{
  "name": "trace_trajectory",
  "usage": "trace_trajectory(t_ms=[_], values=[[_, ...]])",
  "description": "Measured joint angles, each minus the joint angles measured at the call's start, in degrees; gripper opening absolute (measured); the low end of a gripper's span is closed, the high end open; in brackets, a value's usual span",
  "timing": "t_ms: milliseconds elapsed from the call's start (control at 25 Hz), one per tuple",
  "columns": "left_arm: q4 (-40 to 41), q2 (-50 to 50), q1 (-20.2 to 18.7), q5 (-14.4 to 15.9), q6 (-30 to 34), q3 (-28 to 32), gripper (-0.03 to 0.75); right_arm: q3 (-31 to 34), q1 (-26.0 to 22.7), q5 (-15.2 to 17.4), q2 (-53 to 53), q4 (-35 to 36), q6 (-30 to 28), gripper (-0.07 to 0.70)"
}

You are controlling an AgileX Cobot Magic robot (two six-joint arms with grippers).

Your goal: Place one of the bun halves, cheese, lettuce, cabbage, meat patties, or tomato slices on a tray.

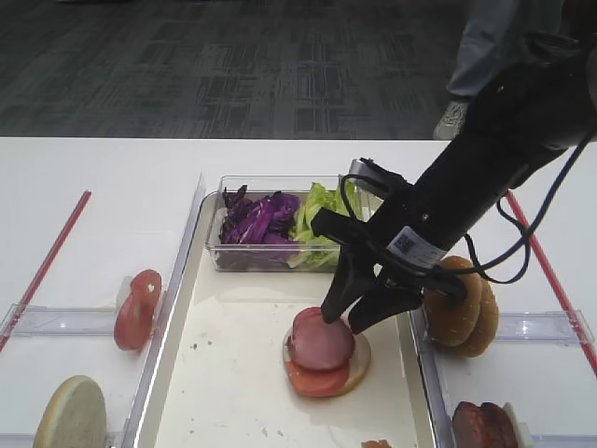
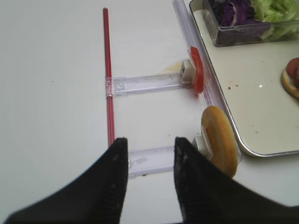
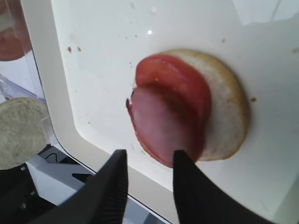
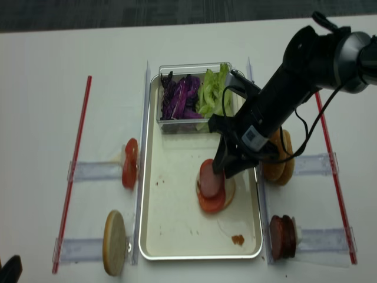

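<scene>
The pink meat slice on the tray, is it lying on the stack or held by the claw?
Lying on the stack. The meat patty rests on the tomato slice; the right claw stands open, not touching.

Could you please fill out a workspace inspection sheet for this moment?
Surface: white table, crumbs on tray.
Job's things: meat patty over tomato slice on bun half; cabbage and lettuce in clear tub; spare buns, tomato slices, patties in side racks.
Clutter: red strips.
Pincers: right pincer open above patty; left pincer open, empty.
Cables: black cable on right arm.
Surroundings: person's legs, dark floor.
</scene>
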Motion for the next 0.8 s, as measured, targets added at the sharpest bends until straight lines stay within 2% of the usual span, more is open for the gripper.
trace_trajectory(t_ms=[440, 800], values=[[0.0, 0.0, 0.0, 0.0, 0.0, 0.0, 0.234, -4.8, 0.0, 2.5, -2.3, -9.6, 8.2, 0.274], [0.0, 0.0, 0.0, 0.0, 0.0, 0.0, 0.234, -10.4, 0.0, 7.4, -5.1, -19.2, 15.3, 0.275]])
